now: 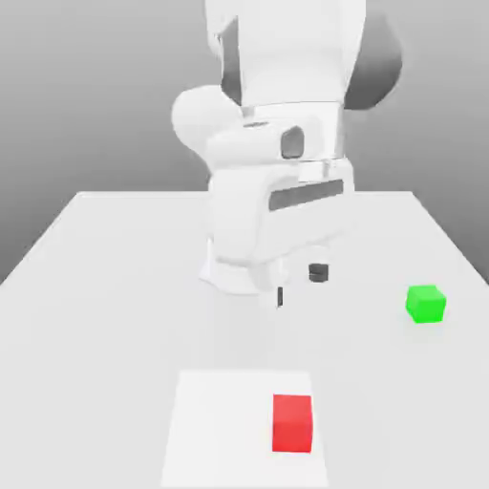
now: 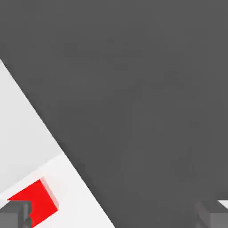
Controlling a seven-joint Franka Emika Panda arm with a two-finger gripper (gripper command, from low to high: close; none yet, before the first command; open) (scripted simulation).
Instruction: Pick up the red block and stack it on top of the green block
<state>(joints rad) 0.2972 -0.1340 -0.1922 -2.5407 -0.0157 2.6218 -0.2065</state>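
Note:
The red block (image 1: pixel 292 422) rests on a white square patch near the table's front edge, in the lower middle of the exterior view. The green block (image 1: pixel 426 304) sits on the table toward the exterior view's right, well apart from the red one. My gripper (image 1: pixel 299 285) hangs under the white arm above the table's middle, behind the red block and to the left of the green one, holding nothing. In the hand view the red block (image 2: pixel 35 202) lies close to one dark fingertip (image 2: pixel 15 214), and the gripper (image 2: pixel 115 216) is open, its fingers standing far apart.
The light grey table (image 1: pixel 115 287) spreads around the arm's white base. The white patch (image 1: pixel 224 430) lies flat under the red block. The hand view shows the table edge running diagonally, with dark floor (image 2: pixel 147 89) beyond it.

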